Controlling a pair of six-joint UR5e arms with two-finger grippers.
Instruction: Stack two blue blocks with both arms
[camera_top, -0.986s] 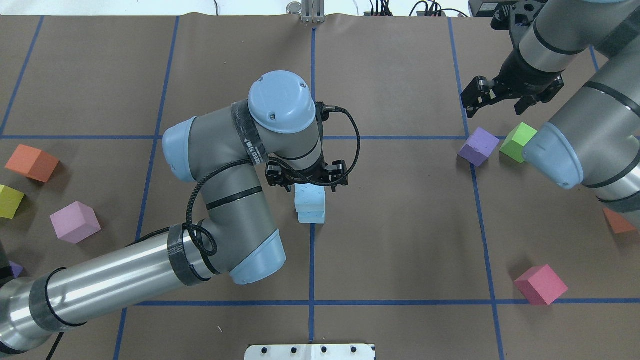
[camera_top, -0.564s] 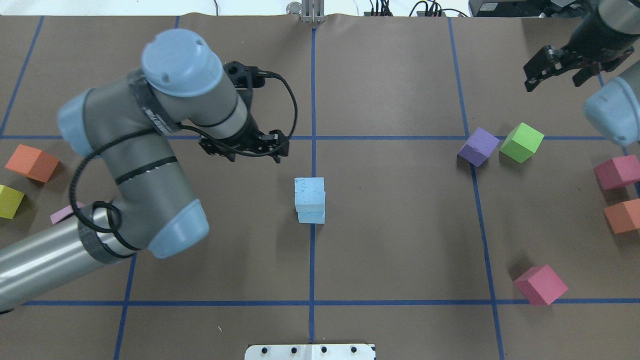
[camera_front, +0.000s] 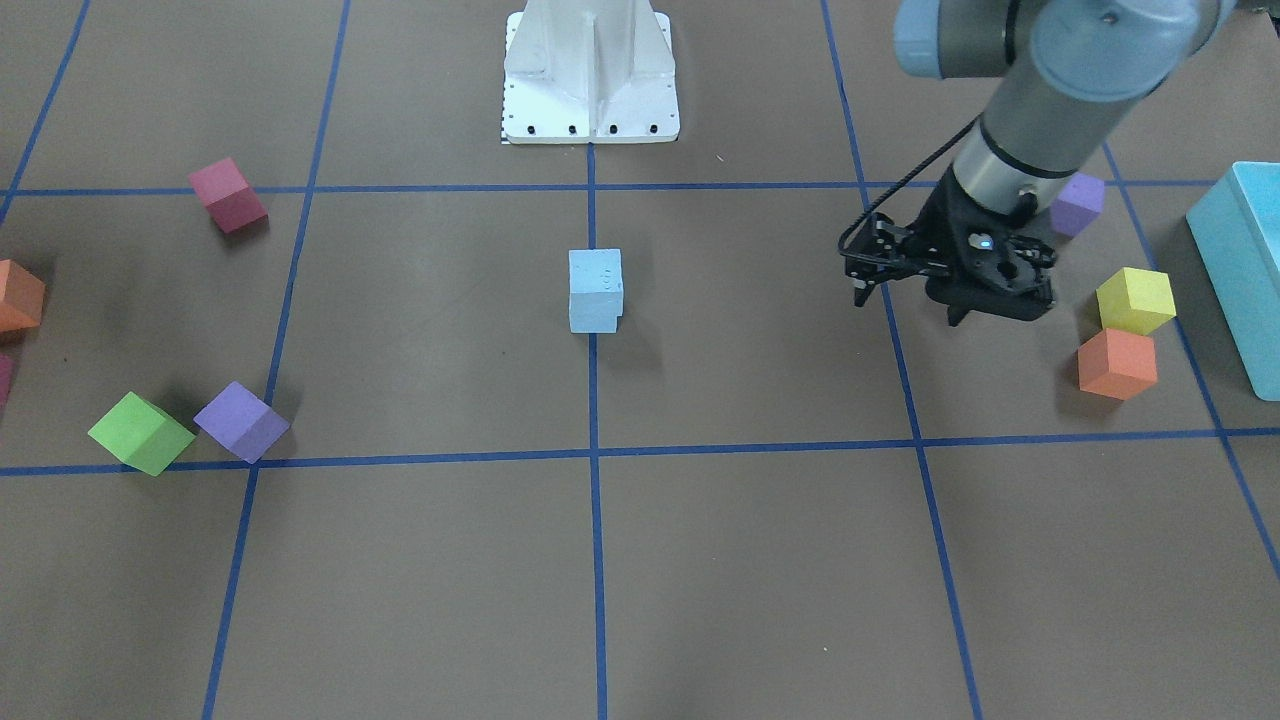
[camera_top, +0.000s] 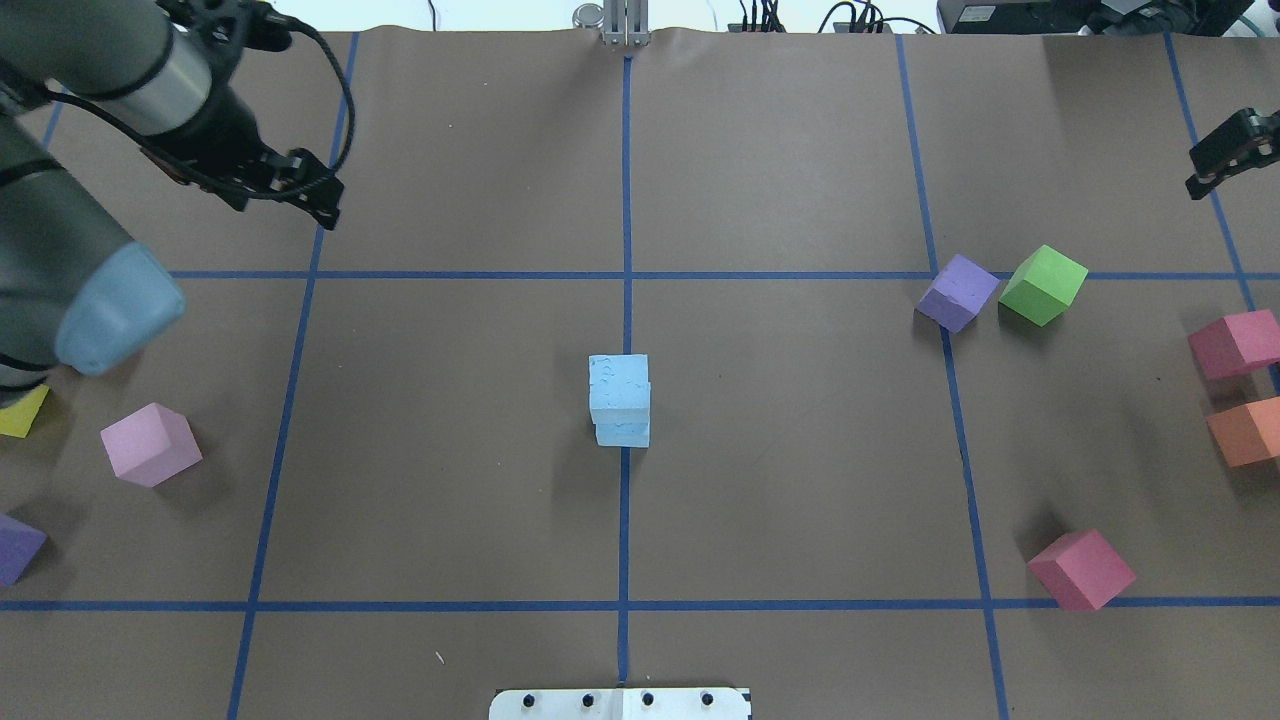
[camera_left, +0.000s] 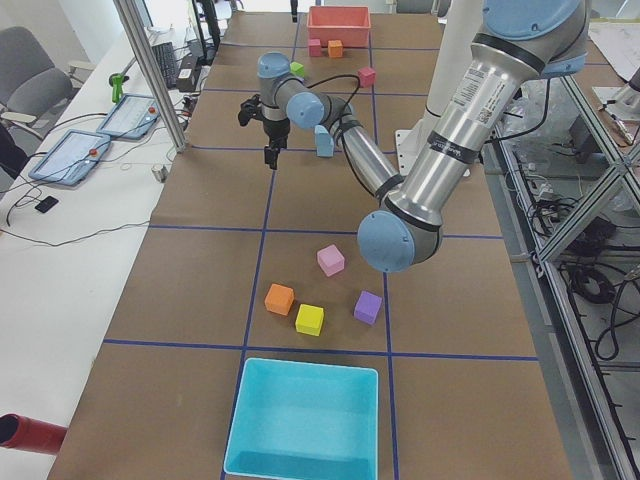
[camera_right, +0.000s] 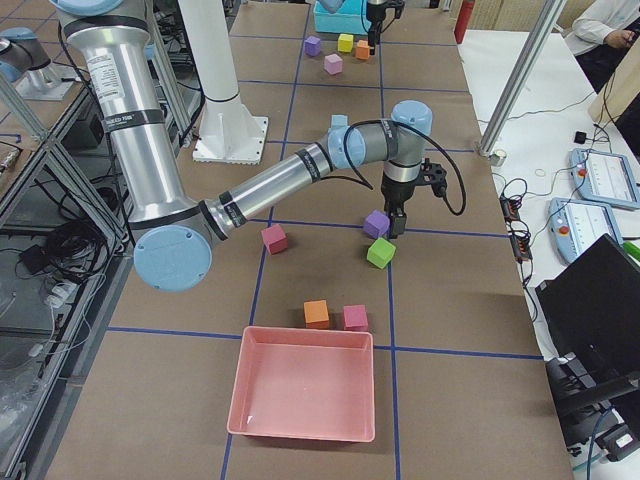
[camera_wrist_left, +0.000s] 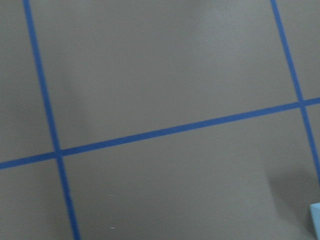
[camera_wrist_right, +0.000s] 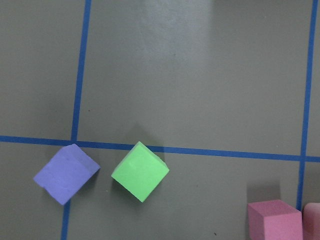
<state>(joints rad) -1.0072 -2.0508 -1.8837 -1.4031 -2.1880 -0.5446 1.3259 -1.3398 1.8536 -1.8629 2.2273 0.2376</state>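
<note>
Now the upper blue block (camera_top: 619, 385) sits nearly flush on the lower blue block (camera_top: 622, 434) at the middle of the worktop (camera_top: 800, 480), touched by nothing. Our left hand (camera_top: 286, 205) hangs wide and empty, well apart; the right hand (camera_top: 1225, 158) is wide open and empty too. We judge the stacking done, so any retreat should go high and outward, never across the stack, minding the purple cube (camera_top: 958, 291).
</note>
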